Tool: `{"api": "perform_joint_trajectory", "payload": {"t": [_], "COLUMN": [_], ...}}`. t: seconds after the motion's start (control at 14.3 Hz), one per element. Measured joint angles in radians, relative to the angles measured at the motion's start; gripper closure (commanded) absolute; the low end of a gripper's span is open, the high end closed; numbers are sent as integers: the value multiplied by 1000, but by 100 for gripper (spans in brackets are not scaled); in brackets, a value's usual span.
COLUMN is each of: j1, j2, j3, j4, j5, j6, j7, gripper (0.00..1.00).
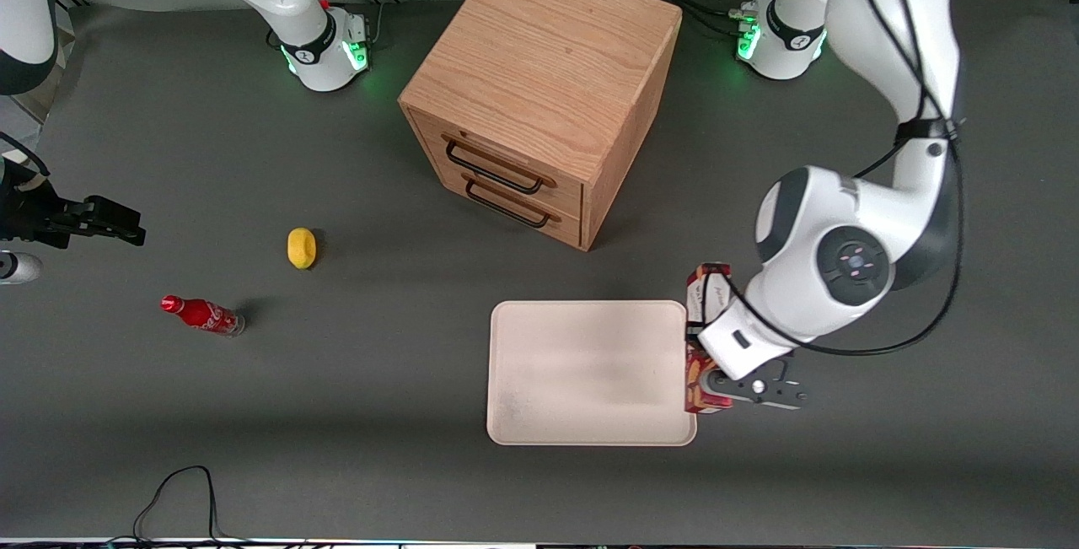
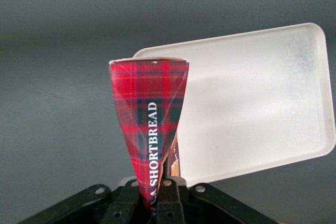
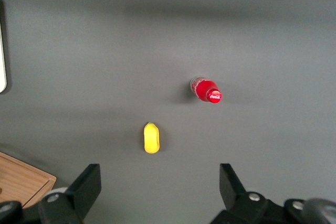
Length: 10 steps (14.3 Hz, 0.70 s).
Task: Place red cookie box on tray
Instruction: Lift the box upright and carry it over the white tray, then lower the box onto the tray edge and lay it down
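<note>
We note the gripper (image 1: 706,387) clamped on the box (image 1: 705,300), held lifted at the tray (image 1: 539,363) edge nearest the working arm (not yet over its middle), so release here risks it tipping off the rim.

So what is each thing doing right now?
red cookie box: held in the air at the tray's edge, not set down yet.
tool: shut on the box.
tray: flat on the table, nothing on it.
drawers: both closed.
soda bottle: lying on its side.
</note>
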Motion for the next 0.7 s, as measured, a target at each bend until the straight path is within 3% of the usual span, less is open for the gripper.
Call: {"api": "perform_joint_trajectory", "payload": {"t": [0.7], "j1": [-35], "j2": [168], "j3": [2], "j4": [-4], "j5": [5], "j6": [224], "j7": [-71], "gripper": [100]}}
